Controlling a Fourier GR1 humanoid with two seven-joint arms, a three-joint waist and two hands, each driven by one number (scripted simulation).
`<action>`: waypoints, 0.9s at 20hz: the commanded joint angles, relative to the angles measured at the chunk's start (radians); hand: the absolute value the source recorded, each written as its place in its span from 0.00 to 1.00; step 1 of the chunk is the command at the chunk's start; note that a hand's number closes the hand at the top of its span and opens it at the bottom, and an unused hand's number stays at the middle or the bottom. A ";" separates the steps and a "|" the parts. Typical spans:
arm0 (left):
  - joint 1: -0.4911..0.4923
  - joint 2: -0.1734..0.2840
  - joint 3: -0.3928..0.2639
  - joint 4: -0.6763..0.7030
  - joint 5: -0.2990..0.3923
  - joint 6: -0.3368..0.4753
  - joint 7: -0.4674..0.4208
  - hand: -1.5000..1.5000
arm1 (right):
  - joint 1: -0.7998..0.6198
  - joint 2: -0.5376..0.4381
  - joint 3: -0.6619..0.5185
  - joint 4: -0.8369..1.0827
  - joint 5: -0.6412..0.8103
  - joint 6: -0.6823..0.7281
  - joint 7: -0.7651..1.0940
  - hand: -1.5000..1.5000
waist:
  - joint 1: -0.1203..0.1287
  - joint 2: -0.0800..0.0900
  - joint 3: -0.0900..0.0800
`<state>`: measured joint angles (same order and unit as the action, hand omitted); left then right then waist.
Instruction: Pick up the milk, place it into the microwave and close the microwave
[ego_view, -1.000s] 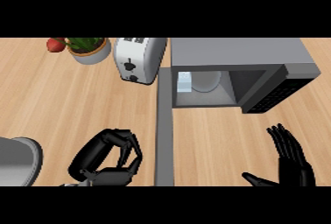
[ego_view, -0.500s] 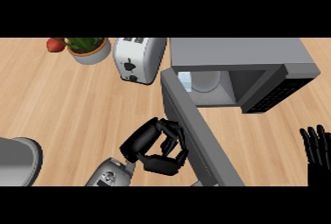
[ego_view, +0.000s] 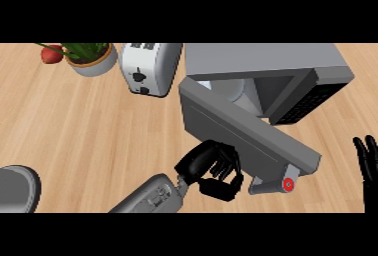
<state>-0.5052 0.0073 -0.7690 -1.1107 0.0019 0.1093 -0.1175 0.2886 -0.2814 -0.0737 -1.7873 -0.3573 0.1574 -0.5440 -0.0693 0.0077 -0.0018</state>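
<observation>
1. Microwave (ego_view: 260, 67): grey box, dark control panel on its right, up and right of the left hand (ego_view: 210, 170).
2. Microwave door (ego_view: 244, 132): grey slab, partly swung, running diagonally; its outer face touches the left hand's curled fingers.
3. Milk (ego_view: 235, 95): pale carton inside the cavity, mostly hidden behind the door.

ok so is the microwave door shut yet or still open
Partly open. The microwave door angles out from the microwave, leaving the cavity visible, with the left hand against its outer face.

Left hand (ego_view: 210, 170) against half-swung microwave door (ego_view: 244, 135), milk (ego_view: 232, 95) inside microwave (ego_view: 266, 75)
</observation>
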 joint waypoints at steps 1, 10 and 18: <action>-0.094 -0.007 -0.135 0.106 0.123 0.079 0.039 0.00 | -0.010 -0.047 -0.005 -0.058 -0.045 0.051 0.056 0.00 | -0.044 0.009 -0.001; -0.224 -0.007 -0.117 0.077 0.369 0.191 -0.121 1.00 | -0.097 -0.084 0.035 -0.123 -0.088 0.112 0.106 0.00 | -0.121 0.034 -0.003; -0.359 -0.007 -0.080 0.154 0.487 0.241 -0.165 1.00 | -0.134 -0.126 0.025 -0.211 -0.129 0.122 0.165 0.00 | -0.206 0.045 -0.004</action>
<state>-0.8032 0.0013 -0.8627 -0.9824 0.4362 0.3256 -0.2536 0.1816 -0.3871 -0.0373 -1.9678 -0.4688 0.2792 -0.4054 -0.2444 0.0472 -0.0050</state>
